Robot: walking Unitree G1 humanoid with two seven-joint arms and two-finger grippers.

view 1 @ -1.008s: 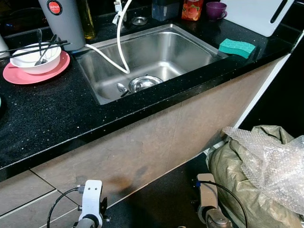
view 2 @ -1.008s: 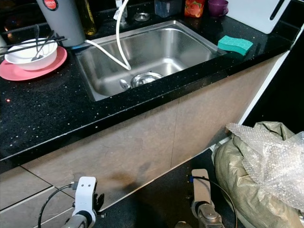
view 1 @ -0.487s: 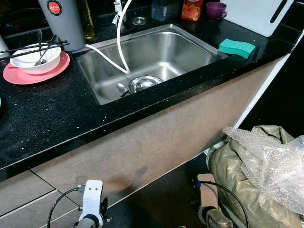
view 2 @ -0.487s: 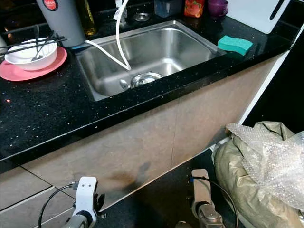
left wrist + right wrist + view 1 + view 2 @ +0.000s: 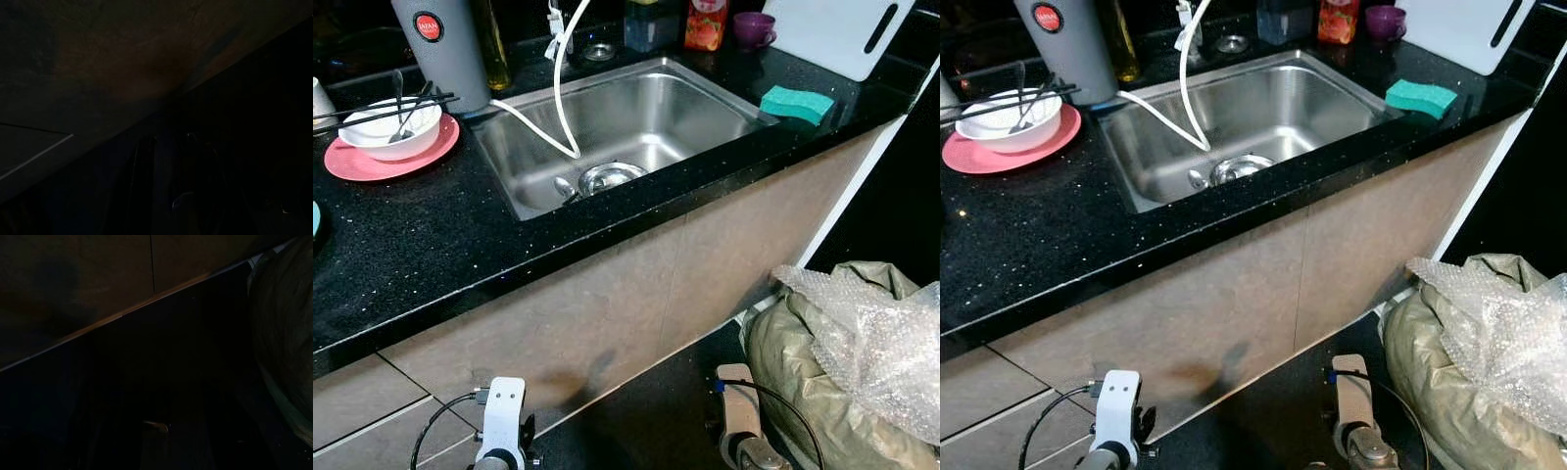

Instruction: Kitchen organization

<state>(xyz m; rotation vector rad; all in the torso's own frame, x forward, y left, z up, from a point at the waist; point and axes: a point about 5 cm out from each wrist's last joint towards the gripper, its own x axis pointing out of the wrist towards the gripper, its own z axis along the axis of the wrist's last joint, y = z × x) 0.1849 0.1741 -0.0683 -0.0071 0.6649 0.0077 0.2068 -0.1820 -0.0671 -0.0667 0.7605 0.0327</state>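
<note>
Both grippers hang low (grip state unclear), sink (image 5: 636,113) well above.

— What do we see of our own body at the foot of the head views?

— Our left arm (image 5: 502,421) ends in a white, rounded housing with small dark screw holes, and a thin black cable (image 5: 438,423) loops off its side.

— And the other one?

— Our right arm (image 5: 736,403) is a beige-grey block on a silver joint, with a black cable curving away from a blue-tipped plug (image 5: 718,387).
</note>
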